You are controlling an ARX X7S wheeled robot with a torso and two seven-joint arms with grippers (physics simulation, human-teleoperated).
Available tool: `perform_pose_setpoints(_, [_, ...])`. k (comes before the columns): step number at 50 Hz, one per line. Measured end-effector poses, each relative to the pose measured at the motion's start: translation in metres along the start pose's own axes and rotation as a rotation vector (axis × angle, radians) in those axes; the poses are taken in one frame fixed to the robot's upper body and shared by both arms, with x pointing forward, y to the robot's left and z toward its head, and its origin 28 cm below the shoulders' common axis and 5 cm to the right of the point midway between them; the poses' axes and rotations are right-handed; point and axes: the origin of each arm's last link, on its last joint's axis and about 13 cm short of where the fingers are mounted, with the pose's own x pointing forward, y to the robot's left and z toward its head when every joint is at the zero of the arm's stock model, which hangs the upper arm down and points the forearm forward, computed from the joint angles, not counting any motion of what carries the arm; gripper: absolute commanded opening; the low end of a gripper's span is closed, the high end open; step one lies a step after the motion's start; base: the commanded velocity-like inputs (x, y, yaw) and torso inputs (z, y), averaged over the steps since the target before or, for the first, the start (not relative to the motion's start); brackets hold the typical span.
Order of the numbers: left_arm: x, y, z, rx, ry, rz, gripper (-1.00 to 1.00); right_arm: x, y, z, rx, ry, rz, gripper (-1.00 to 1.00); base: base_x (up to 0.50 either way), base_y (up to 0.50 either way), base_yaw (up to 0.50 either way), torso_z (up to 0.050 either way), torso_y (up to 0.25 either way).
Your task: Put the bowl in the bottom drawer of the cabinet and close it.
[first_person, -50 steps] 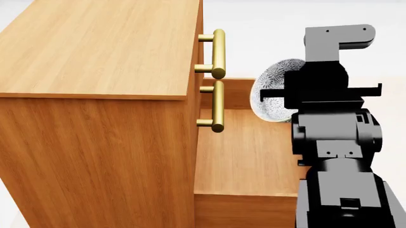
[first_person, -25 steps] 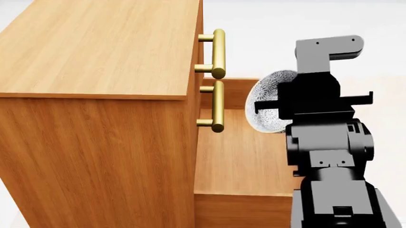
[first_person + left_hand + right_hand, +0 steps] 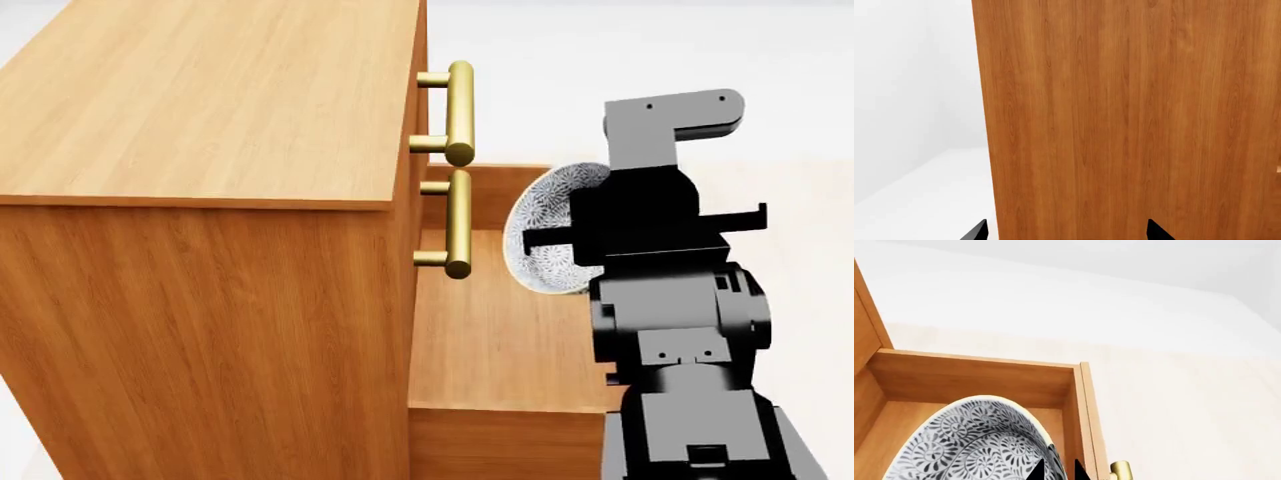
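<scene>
Shifted toward 9 o'clock in the head view since a second ago, the right gripper [image 3: 571,240] now carries the bowl [image 3: 541,235] further over the open bottom drawer [image 3: 501,330]. Its fingers [image 3: 1043,471] are clamped on the bowl's rim, one inside and one outside. The bowl is tilted on edge, held above the drawer floor, not resting on it. The cabinet [image 3: 200,200] stands at 9 o'clock of the bowl, its two upper handles [image 3: 458,98] nearby. The left gripper [image 3: 1064,231] faces the cabinet side with its fingertips set wide apart, holding nothing.
</scene>
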Motion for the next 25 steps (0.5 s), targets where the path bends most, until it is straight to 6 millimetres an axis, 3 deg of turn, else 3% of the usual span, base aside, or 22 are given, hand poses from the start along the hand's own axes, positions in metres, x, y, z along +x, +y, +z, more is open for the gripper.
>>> perform_pose_setpoints(25, [0.0002, -0.0002, -0.0003, 0.002, 0.0, 0.003, 1.0, 0.0013, 0.0063, -0.008, -0.02, 0.016, 0.032, -1.0, 0.0, 0.0, 0.0, 0.0, 0.0])
